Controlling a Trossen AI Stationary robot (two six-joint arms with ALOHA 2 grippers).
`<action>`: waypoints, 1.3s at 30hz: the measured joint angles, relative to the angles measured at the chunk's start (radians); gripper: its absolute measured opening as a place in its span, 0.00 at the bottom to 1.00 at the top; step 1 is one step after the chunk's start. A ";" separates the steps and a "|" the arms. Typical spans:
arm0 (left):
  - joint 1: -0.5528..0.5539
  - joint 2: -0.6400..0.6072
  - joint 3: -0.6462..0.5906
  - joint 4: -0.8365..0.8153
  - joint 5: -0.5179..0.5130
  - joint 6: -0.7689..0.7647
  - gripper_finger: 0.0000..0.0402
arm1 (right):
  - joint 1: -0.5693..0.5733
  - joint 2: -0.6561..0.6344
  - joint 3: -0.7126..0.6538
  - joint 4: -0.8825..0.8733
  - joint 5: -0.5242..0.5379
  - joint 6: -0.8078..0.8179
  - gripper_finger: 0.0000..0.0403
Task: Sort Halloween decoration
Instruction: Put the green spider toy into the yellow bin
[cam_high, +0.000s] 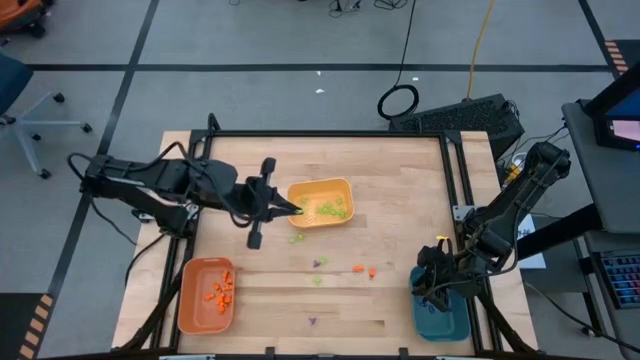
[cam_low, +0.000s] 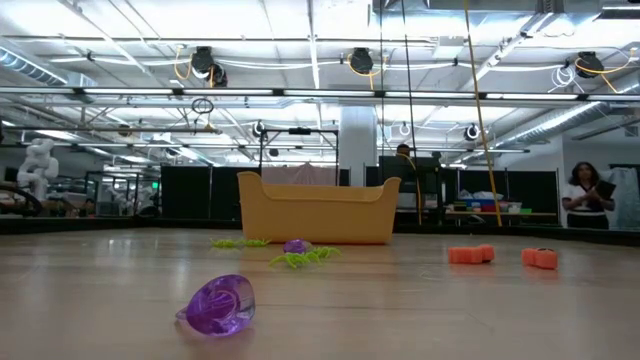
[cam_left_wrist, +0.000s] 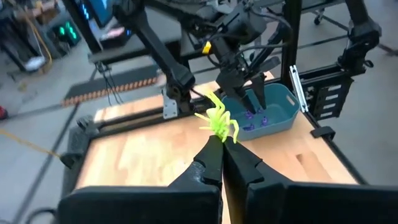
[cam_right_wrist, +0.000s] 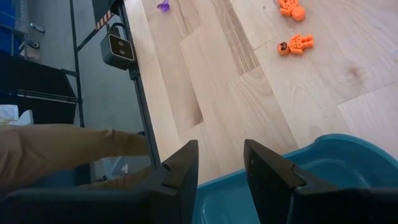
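Pinched between my left gripper's (cam_left_wrist: 221, 144) fingers, a green spider (cam_left_wrist: 217, 119) hangs over the yellow tray (cam_high: 321, 203) of green pieces. My right gripper (cam_right_wrist: 219, 163), spread, hovers above the teal tray (cam_right_wrist: 311, 180); orange tray (cam_high: 205, 295) holds orange figures.

Green spider (cam_left_wrist: 217, 120) in left pincer (cam_left_wrist: 222, 152)

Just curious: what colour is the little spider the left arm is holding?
Light green: the spider, pinched in the left gripper, shows best in the left wrist view.

Grey floor (cam_high: 250, 90) crossed by dark lines surrounds the wooden table (cam_high: 400, 200); ceiling lights (cam_low: 300, 20) glow overhead.
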 joint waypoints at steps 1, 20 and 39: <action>0.000 0.005 0.000 -0.004 0.000 -0.021 0.00 | 0.000 0.000 0.000 0.000 0.000 0.000 0.29; 0.111 0.206 0.000 -0.140 -0.004 -0.231 0.00 | 0.000 0.000 0.000 0.063 0.000 0.180 0.29; 0.335 0.530 0.000 -0.255 0.126 -0.502 0.00 | 0.000 0.000 0.000 0.099 0.006 0.288 0.29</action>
